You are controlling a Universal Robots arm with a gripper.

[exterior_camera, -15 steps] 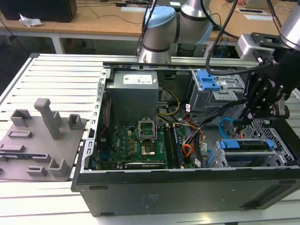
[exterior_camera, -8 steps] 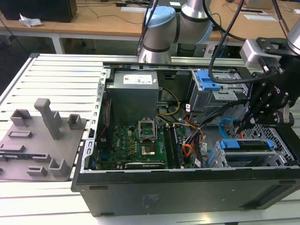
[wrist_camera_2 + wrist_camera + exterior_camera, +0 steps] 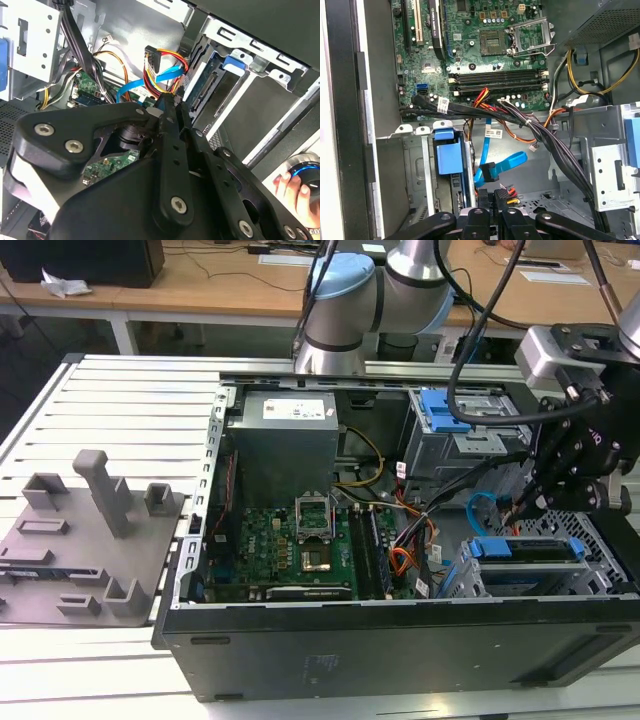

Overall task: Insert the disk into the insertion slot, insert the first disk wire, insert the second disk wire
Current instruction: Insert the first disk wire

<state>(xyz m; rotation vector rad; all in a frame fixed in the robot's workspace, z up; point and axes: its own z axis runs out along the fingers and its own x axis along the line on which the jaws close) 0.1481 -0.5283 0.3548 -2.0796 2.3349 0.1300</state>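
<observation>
The disk, in its bright blue carrier, lies inside the insertion slot at the case's corner on the exterior view's right. My gripper hangs just behind the disk's rear edge. Its fingers are shut on a plug of the first disk wire, the red, yellow and black bundle, close to the drive's connector. The second disk wire, a flat light-blue cable, loops loose beside my fingers, and its dark plug is free.
A taller grey cage with a blue tab stands behind the slot. The motherboard and power supply fill the case toward the exterior view's left. Black cable bundles cross near the bay. A person's hand rests on a blue-lit knob.
</observation>
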